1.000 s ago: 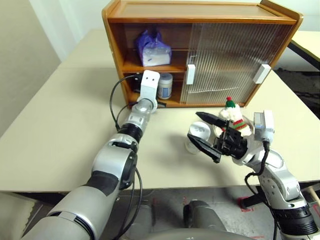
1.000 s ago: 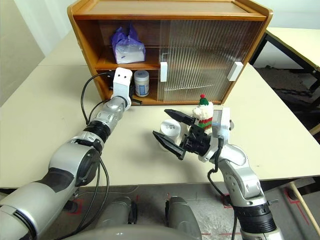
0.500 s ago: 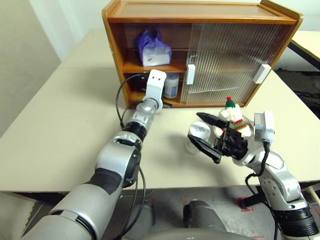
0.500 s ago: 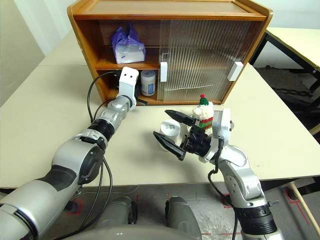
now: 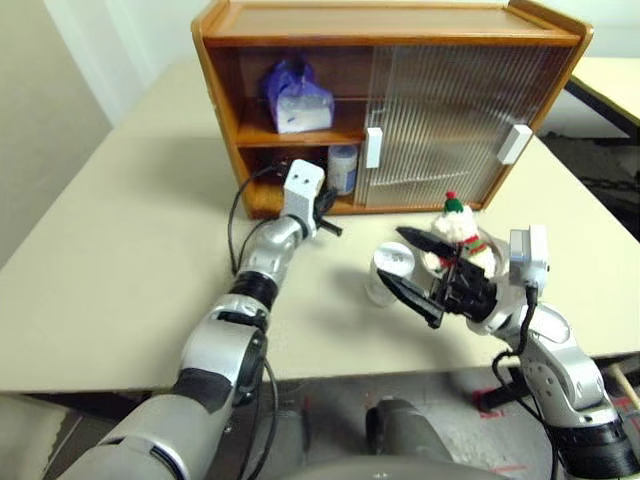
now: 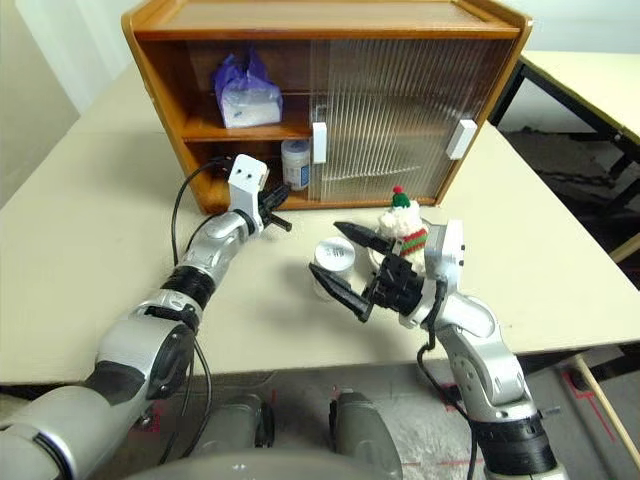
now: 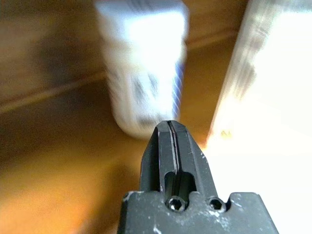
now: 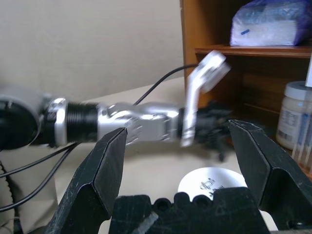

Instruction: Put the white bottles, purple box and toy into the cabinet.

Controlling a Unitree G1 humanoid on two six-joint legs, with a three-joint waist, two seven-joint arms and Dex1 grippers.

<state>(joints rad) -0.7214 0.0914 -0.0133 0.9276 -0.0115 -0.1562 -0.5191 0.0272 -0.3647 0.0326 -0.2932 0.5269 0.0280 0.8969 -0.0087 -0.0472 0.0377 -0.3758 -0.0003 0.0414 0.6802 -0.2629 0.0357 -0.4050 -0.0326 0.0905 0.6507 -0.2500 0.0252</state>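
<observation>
My left fingers (image 5: 331,228): pressed together on nothing, hanging just in front of the cabinet's lower shelf, pointing toward the bottle that stands there.
My right fingers (image 5: 412,268): spread wide and empty, hovering above the bench, with the second bottle just beyond them and the toy just behind the upper finger.
Done so far: the purple box (image 5: 293,97) lies on the upper shelf, and one white bottle (image 5: 342,168) stands upright on the lower shelf, close to the edge of the sliding door. As I judge it, two of the four things are home.
Left to do: the other white bottle (image 5: 391,270) stands upright on the bench, cap up, well outside the cabinet. The toy (image 5: 457,231) stands beside it, nearer the cabinet's closed right half.
Cabinet (image 5: 390,22): its left side is open and its right side is closed behind the ribbed doors (image 5: 445,120). What lies behind them I cannot tell.
Upper shelf: the purple box alone, with room beside it.
Lower shelf: one bottle at the open bay's right, with bare wood to its left.
Bench (image 5: 110,250): carries the cabinet, the loose bottle and the toy.
My judgement: my right fingers look best placed for the loose bottle.
</observation>
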